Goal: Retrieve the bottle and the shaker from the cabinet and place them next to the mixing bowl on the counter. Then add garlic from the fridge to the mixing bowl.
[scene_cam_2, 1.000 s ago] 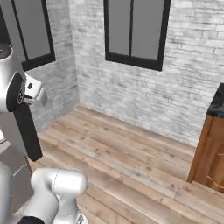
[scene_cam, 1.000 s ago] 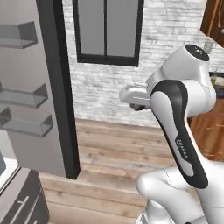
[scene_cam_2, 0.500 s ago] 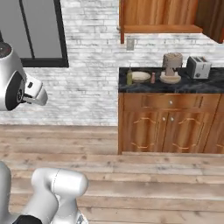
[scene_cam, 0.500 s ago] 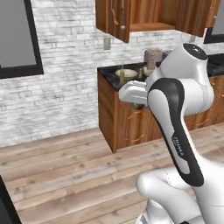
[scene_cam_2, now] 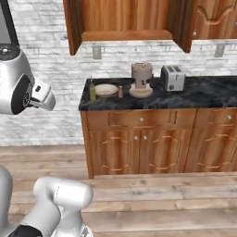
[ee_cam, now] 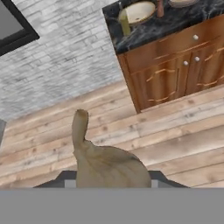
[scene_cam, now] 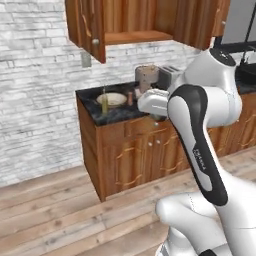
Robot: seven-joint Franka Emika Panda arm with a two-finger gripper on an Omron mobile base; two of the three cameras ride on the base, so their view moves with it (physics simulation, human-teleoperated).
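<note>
Garlic [ee_cam: 105, 164], a tan bulb with its stalk pointing up, sits pinched in my claw [ee_cam: 109, 179] in the hand view, with bare wooden floor beyond it. So I judge the fridge part is behind me and the bulb is on its way to the bowl.

Going left to right along the dark worktop [scene_cam_2: 194, 99] in the right base view: a slim yellow-green bottle [scene_cam_2: 92, 90] stands at the left end, just beside the pale mixing bowl [scene_cam_2: 106, 90]. Just to the right of the bowl stands a small brown shaker [scene_cam_2: 120, 91]. Both seem already placed next to the bowl, so that first half of the task looks done. Further right come a brown grinder-like appliance [scene_cam_2: 141, 78] and then a silver toaster [scene_cam_2: 172, 77]. Above them the wall cabinet [scene_cam_2: 125, 18] hangs with its doors swung open.

In the left base view my white arm [scene_cam: 200, 145] rises in front of the worktop, well apart from the bowl.

What is left, as I judge it: come up to the worktop, bring the garlic over the mixing bowl, and let it drop inside.
</note>
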